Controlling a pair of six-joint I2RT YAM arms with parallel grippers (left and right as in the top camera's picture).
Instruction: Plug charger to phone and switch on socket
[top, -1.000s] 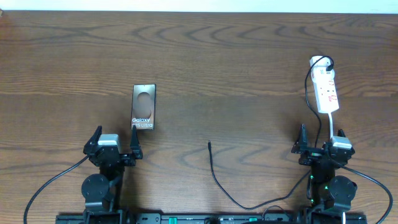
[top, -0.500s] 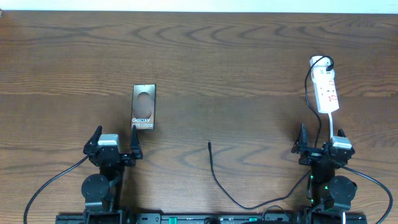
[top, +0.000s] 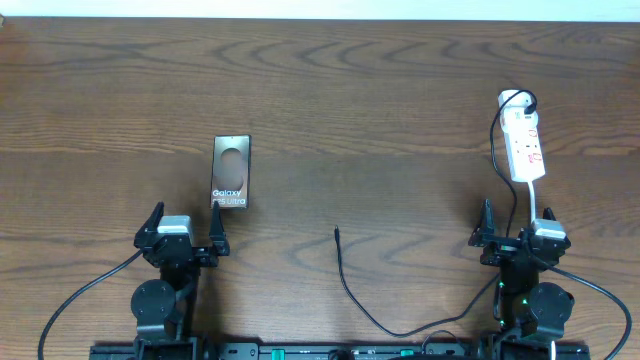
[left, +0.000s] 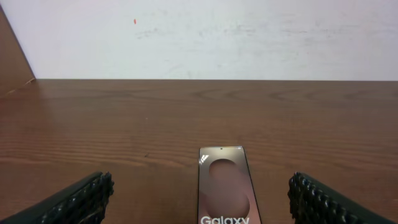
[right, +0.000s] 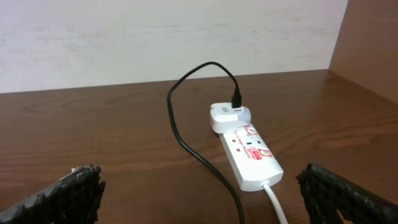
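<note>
Both your pincers stand wide apart and empty, the left gripper (top: 186, 218) just short of the phone (top: 231, 172) lying flat left of centre, the right gripper (top: 517, 222) just short of the socket (top: 526, 148) at far right. The charger (top: 339, 252) runs from its white plug (top: 512, 100) at the socket's far end and loops round to a free tip (top: 337, 233) mid-table, well apart from the phone. Expect a light, floppy cable: take it just behind the stiff tip so it won't droop, and brace the thin, slick phone, which will likely slide when pushed.

Open table (top: 380, 90) between phone (top: 231, 172) and socket (top: 526, 148); charger (top: 338, 245) cable across the near middle.
</note>
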